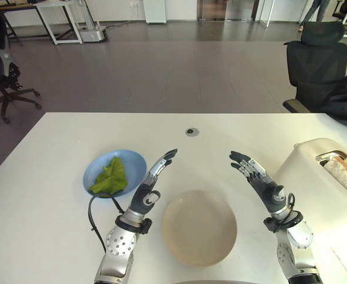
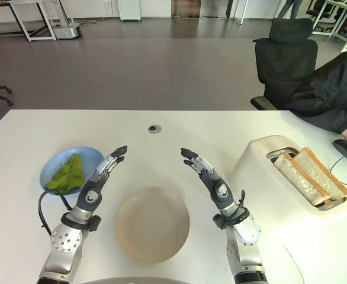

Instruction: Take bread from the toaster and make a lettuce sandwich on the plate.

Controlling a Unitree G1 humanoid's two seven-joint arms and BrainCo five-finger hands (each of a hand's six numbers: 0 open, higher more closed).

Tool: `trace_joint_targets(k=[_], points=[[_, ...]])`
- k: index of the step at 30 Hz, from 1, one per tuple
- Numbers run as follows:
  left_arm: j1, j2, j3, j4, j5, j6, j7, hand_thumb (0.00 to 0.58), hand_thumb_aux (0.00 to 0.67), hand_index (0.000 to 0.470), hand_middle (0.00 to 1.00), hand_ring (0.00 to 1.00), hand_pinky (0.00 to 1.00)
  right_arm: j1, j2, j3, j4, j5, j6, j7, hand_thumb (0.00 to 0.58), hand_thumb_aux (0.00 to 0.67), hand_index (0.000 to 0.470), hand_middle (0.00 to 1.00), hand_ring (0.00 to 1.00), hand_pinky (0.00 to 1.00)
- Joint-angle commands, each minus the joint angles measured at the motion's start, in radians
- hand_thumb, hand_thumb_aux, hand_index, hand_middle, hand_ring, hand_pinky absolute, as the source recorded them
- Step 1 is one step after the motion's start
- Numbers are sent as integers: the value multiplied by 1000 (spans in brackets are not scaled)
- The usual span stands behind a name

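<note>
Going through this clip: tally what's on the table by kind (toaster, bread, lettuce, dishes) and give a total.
Toaster: 1
Bread slices: 2, in the toaster
Lettuce: 1, on the blue dish
Dishes: 2, blue dish and beige plate
Total: 6

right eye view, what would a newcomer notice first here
Probably the two open robot hands, left hand and right hand, held on either side of the empty cream plate. Next, the two bread slices standing in the white toaster at the right, and the green lettuce on the blue dish at the left.
</note>
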Motion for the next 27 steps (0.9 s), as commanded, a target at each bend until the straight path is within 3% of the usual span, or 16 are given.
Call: trace_joint_targets(k=[1,7,10,12,15,18,21,23,27], points=[[0,2,6,9,11,12,3,0,0,0,0,0,0,-4,-3,-2,2,-8,4,-1,0,0,0,0,0,0],[0,1,6,9,13,12,8,0,0,0,0,0,0,-1,-9,-8,-8,-27,-3,-10,0,0,0,0,0,0],[0,-2,-2,10,18,15,9,0,0,0,0,0,0,69,-85,-63,-231,-24,37,-29,0,0,0,0,0,0],[-4,-4,-11,18,24,16,7,0,0,0,0,0,0,155,-185,-202,-475,54,93,-47,0,0,0,0,0,0],[-9,-6,-17,26,32,17,7,0,0,0,0,0,0,283,-343,-588,-664,295,193,-74,0,0,0,0,0,0],[-38,-20,-35,48,44,25,4,0,0,0,0,0,0,354,-399,-896,-634,322,245,-107,0,0,0,0,0,0],[-85,-37,-64,77,52,38,-9,0,0,0,0,0,0,399,-403,-1026,-567,224,253,-106,0,0,0,0,0,0],[-106,-40,-74,90,54,41,-14,0,0,0,0,0,0,405,-419,-1042,-494,82,251,-112,0,0,0,0,0,0],[-118,-36,-75,101,51,37,-13,0,0,0,0,0,0,390,-444,-944,-269,-174,227,-128,0,0,0,0,0,0]])
